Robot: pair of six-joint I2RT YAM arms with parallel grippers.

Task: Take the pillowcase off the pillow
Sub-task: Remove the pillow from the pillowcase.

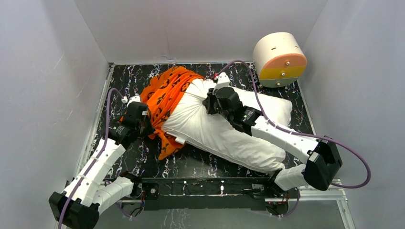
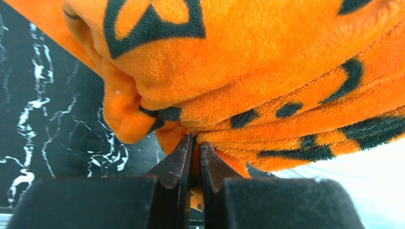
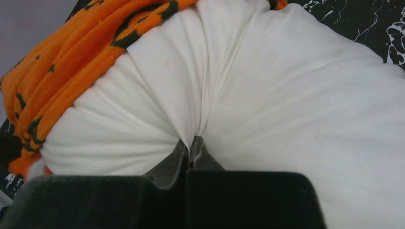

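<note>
You are looking at one pillow point(image 1: 224, 131) and one pillowcase point(image 1: 165, 95); you are counting two arms, the left arm point(image 1: 102, 162) and the right arm point(image 1: 282, 136); they are carrying two grippers between them, the left gripper point(image 2: 196, 143) and the right gripper point(image 3: 191, 143); two purple cables are showing, the left cable point(image 1: 109, 102) and the right cable point(image 1: 356, 157); you are also seeing one round box point(image 1: 279, 58) and one table point(image 1: 200, 164).

The left arm point(image 1: 98, 164) and right arm point(image 1: 282, 136) are white shells with black joint housings. A purple cable point(image 1: 254, 88) loops along each. The tool fingers point(image 2: 177, 164) are black and tapered.
</note>
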